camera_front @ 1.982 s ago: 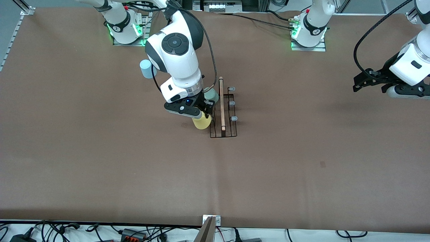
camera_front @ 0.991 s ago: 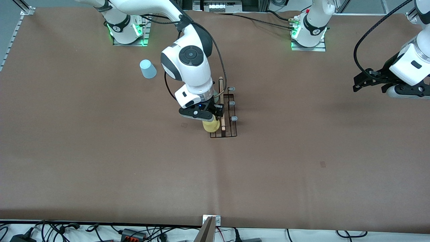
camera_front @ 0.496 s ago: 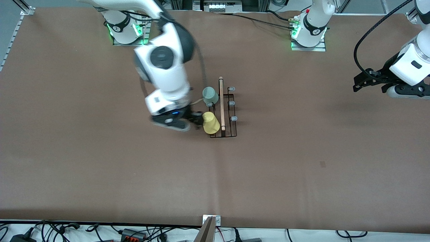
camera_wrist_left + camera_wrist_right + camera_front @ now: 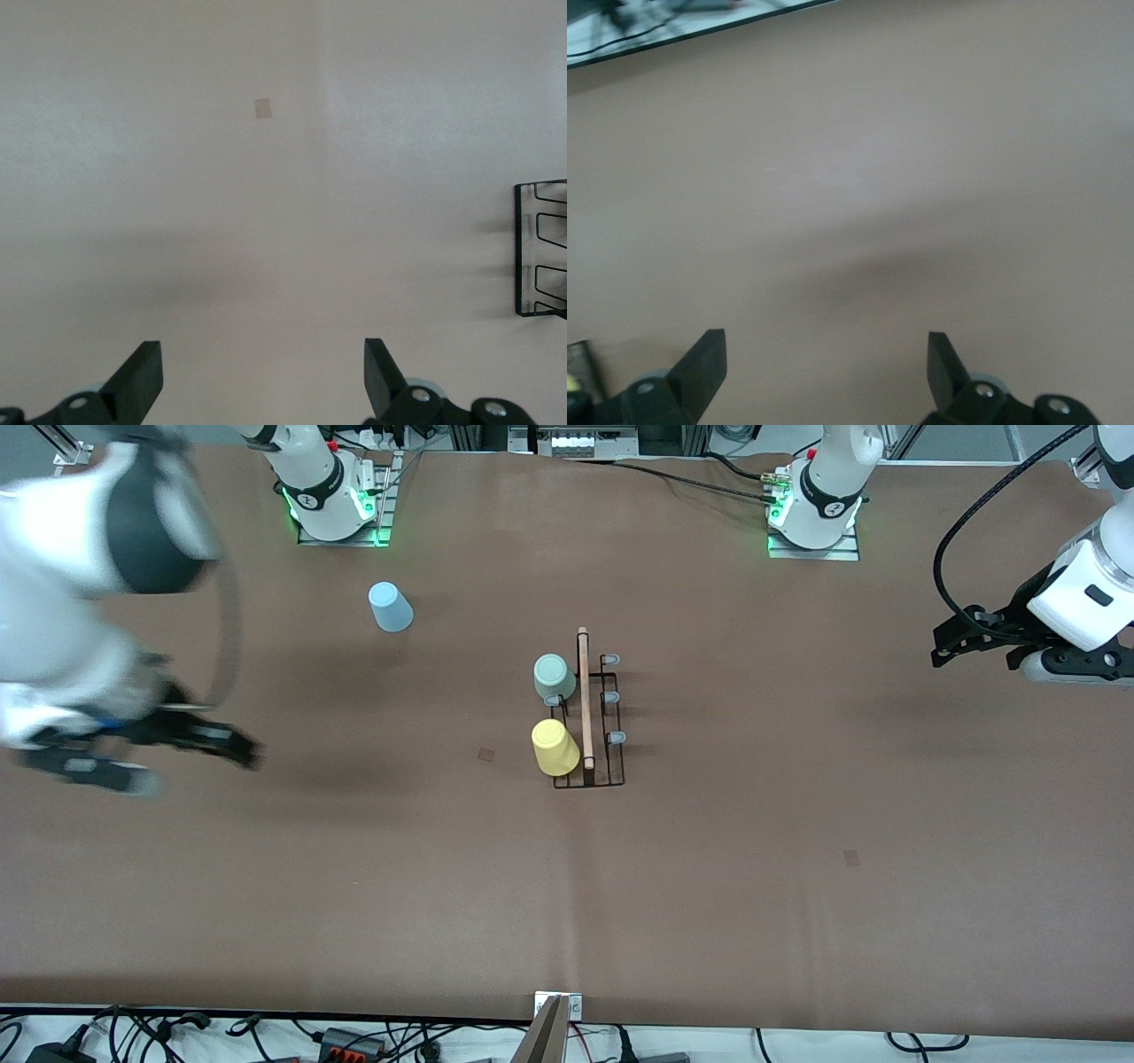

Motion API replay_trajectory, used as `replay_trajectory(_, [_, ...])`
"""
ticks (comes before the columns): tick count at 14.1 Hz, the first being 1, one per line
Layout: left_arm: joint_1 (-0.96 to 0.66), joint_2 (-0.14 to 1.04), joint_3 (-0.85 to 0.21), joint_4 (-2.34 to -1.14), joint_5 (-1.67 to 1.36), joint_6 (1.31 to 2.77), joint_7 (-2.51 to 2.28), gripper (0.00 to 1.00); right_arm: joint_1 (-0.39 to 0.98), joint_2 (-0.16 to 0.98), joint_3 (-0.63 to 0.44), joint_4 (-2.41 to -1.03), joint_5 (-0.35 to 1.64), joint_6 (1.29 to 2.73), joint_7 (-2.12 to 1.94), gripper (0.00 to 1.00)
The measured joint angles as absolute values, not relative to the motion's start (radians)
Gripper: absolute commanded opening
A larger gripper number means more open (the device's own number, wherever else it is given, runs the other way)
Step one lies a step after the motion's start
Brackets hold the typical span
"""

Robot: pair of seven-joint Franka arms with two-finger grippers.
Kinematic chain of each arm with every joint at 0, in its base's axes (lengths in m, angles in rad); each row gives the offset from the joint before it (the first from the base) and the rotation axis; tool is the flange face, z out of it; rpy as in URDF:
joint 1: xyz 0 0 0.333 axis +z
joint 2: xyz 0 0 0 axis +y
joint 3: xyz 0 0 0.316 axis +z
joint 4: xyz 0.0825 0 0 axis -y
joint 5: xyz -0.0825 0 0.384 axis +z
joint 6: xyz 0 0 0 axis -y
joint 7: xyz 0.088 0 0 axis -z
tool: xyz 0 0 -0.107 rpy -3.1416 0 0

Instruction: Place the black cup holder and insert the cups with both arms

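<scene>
The black cup holder stands mid-table, with its wooden rod on top. A pale green cup and a yellow cup sit upside down on its pegs, on the side toward the right arm's end. The pegs on its other side are bare. A light blue cup stands upside down on the table near the right arm's base. My right gripper is open and empty over bare table at its own end. My left gripper is open, empty and waiting at its end. The holder's edge shows in the left wrist view.
The arm bases stand along the table's farther edge. Cables and a metal bracket run along the nearer edge. Small dark marks lie on the brown cloth.
My right gripper set the yellow cup on a holder peg, opened, and swung away toward its own end of the table. The left arm has not moved.
</scene>
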State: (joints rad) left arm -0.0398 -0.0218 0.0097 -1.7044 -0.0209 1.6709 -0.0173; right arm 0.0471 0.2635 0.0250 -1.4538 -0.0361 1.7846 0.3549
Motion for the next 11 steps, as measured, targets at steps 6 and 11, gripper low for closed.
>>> replay_trajectory(6, [-0.04, -0.022, 0.01, -1.704, -0.021, 1.671, -0.017, 1.0, -0.124, 0.133, 0.029, -1.459, -0.031, 1.618, 0.208, 1.0])
replay_trajectory(11, [-0.04, -0.022, 0.01, -1.704, -0.021, 1.671, -0.017, 1.0, -0.122, 0.117, 0.048, -1.48, -0.031, 1.611, 0.053, 1.0])
